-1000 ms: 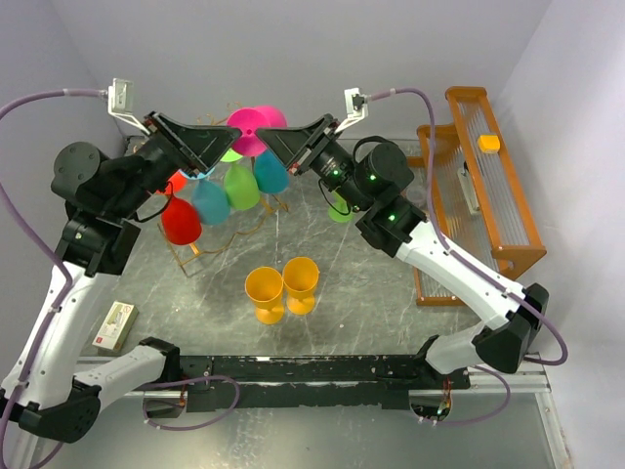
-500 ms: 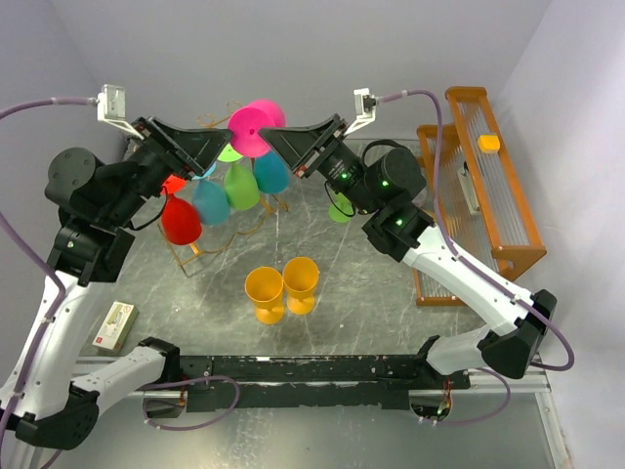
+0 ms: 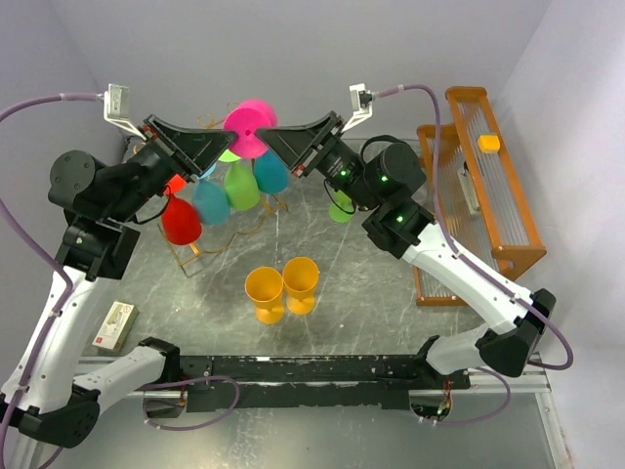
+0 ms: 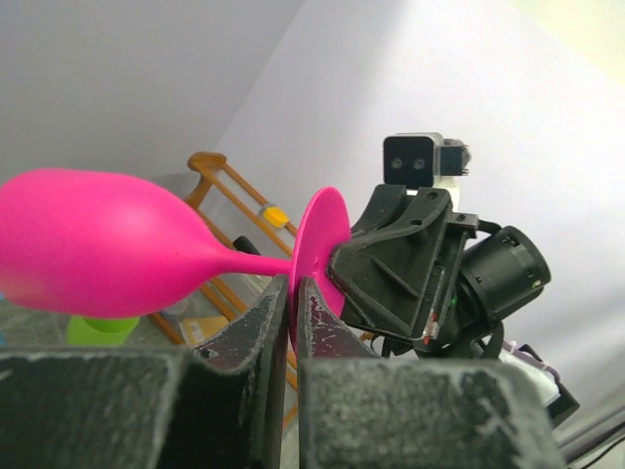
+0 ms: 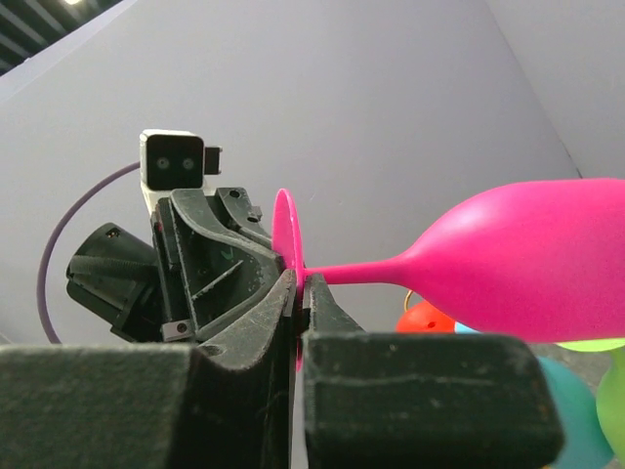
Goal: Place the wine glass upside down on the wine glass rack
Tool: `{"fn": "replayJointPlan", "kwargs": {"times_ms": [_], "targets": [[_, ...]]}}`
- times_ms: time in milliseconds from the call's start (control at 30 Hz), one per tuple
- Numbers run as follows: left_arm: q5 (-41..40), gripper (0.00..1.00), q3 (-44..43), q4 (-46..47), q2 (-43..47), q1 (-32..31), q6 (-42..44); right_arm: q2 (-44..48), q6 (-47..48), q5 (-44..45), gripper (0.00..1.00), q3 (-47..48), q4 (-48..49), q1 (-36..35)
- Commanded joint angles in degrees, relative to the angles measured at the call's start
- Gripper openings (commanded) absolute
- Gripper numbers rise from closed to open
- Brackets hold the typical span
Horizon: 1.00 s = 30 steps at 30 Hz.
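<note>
A pink wine glass point(image 3: 250, 125) hangs in the air on its side, above the back of the table. Its bowl point(image 4: 98, 256) points one way and its flat foot point(image 4: 318, 234) stands between the two grippers. My left gripper point(image 3: 232, 147) is shut on the rim of the foot point(image 4: 290, 298). Facing it, my right gripper point(image 3: 262, 138) is shut on the same foot point(image 5: 301, 293) from the other side. Below them is the wine glass rack point(image 3: 191, 256), a thin gold wire stand. Red point(image 3: 181, 221), blue point(image 3: 210, 201), green point(image 3: 241, 186) and teal point(image 3: 271, 172) glasses hang on it.
Two yellow glasses point(image 3: 265, 294) point(image 3: 301, 284) stand on the table in front of the rack. A green glass point(image 3: 340, 208) sits partly behind the right arm. A wooden slatted rack point(image 3: 493, 191) fills the right side. A small box point(image 3: 115, 325) lies near the left front.
My left gripper was open around the glass foot and has now shut on it. The right gripper stayed shut on the foot, and both arms shifted only slightly.
</note>
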<state>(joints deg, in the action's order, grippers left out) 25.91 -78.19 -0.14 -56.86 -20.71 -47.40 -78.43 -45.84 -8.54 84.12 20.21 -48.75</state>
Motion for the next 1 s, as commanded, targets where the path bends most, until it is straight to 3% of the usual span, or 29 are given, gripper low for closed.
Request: {"fn": "replayJointPlan", "kwargs": {"times_ms": [0, 67, 300, 400, 600, 967], "targets": [[3.97, 0.08, -0.75, 4.78, -0.88, -0.03, -1.56, 0.12, 0.49, -1.15, 0.0, 1.57, -0.71, -0.11], [3.77, 0.07, -1.26, 5.25, -1.56, -0.03, -1.28, 0.2, 0.9, -0.77, 0.0, 1.81, -1.14, -0.08], [-2.8, 0.07, -6.88, 3.52, -5.41, 0.03, 3.99, 3.6, 3.53, 4.6, 0.5, -0.41, -4.18, -0.03], [-4.57, 0.07, -10.72, 2.53, -8.32, 0.18, 5.91, 6.19, 5.24, 8.51, 0.61, -2.45, -6.3, -0.09], [-6.54, 0.07, -14.79, 2.09, -14.82, 4.2, 5.43, 12.33, 7.24, 14.28, 0.67, -8.83, -9.23, -0.04], [-11.06, 0.07, -19.46, 2.86, -26.26, 12.49, 3.74, 18.4, 6.15, 17.26, 0.67, -17.16, -13.68, 0.06]]}}
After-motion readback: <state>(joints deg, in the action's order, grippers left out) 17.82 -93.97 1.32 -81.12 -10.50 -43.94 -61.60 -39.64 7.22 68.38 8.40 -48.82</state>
